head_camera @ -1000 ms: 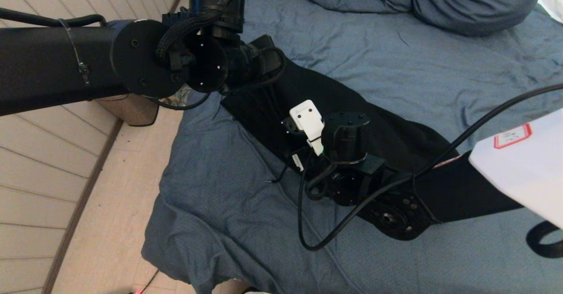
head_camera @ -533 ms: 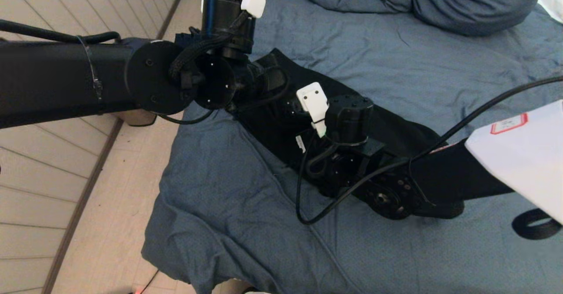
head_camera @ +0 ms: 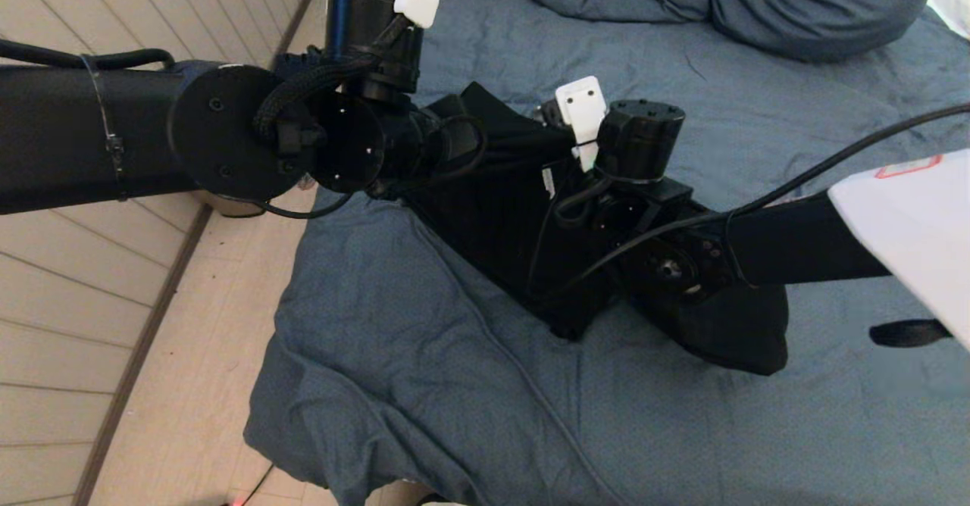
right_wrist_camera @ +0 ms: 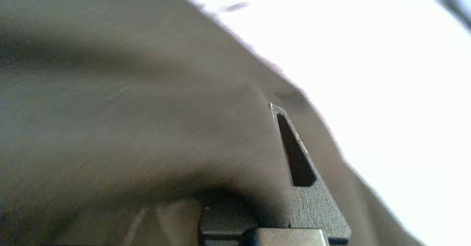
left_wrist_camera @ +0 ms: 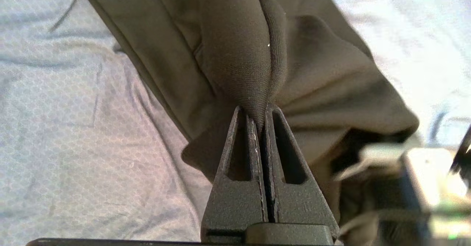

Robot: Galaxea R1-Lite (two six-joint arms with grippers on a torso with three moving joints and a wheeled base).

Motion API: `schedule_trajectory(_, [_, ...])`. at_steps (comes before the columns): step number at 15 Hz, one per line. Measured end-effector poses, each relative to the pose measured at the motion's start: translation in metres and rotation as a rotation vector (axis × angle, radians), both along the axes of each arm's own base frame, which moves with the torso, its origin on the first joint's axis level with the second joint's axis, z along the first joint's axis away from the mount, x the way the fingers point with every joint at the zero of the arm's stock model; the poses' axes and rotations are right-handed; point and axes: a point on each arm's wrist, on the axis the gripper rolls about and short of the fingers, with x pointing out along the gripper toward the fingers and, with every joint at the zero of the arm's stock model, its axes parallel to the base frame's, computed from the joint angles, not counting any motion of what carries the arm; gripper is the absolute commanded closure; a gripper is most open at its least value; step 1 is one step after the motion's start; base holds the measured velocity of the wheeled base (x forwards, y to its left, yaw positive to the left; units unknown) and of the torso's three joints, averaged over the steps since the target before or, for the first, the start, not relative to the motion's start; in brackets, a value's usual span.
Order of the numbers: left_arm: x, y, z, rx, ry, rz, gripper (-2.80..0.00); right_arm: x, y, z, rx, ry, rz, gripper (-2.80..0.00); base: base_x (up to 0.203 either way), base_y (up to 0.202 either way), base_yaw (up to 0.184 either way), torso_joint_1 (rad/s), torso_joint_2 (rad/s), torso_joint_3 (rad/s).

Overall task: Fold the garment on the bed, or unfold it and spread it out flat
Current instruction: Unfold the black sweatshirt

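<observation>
We are pinching a ridge of the garment point(head_camera: 500, 210) in our left claw point(left_wrist_camera: 262, 122), its fingers squeezed together on the fabric, at ten o'clock of the black bunch. The garment is lying bunched on the bed point(head_camera: 394, 354), partly lifted. At two o'clock, our right claw point(right_wrist_camera: 274, 109) is closing on the garment too, cloth draping over one finger.

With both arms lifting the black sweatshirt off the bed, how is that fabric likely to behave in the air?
Probably floppy: the garment sags between the left gripper and the right gripper, its lower part still on the bed. Likely thick and grippy rather than slippery: the left jaws pinch a bunched, ribbed-looking fold. It may drag as it rises.
</observation>
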Motion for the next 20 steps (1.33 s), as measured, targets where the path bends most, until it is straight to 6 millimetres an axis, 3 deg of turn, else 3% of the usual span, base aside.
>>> schedule_trajectory(5, [-0.002,0.002,-0.004,0.009,0.014,-0.001,0.00,0.028,-0.041,0.016,0.017,-0.028,-0.110,0.00,0.000,0.000,0.000,0.000,0.00,0.000])
schedule_trajectory(9, [-0.001,0.009,-0.004,0.010,0.017,0.011,0.00,0.039,-0.061,0.026,0.022,-0.034,-0.162,0.00,0.000,0.000,0.000,0.000,0.00,0.000])
schedule_trajectory(10, [-0.002,0.012,-0.004,0.017,0.020,0.023,-2.80,0.040,-0.065,0.028,0.027,-0.037,-0.178,0.00,0.000,0.000,0.000,0.000,0.00,0.000])
schedule_trajectory(14, [-0.007,0.016,0.004,0.001,0.004,0.020,-2.80,0.038,-0.059,0.031,0.032,-0.042,-0.173,0.00,0.000,0.000,0.000,0.000,0.00,0.000])
schedule_trajectory(17, [-0.010,0.023,0.000,0.014,0.023,0.030,-2.80,0.042,-0.068,0.047,0.052,-0.076,-0.214,0.00,0.000,0.000,0.000,0.000,0.00,0.000])
schedule_trajectory(18, [-0.011,0.027,-0.005,0.024,0.036,0.036,-2.80,0.046,-0.076,0.055,0.058,-0.088,-0.240,0.00,0.000,0.000,0.000,0.000,0.00,0.000])
schedule_trajectory(20, [-0.011,0.036,-0.015,0.042,0.057,0.054,-2.80,0.056,-0.112,0.073,0.064,-0.113,-0.327,0.00,0.000,0.000,0.000,0.000,0.00,0.000])
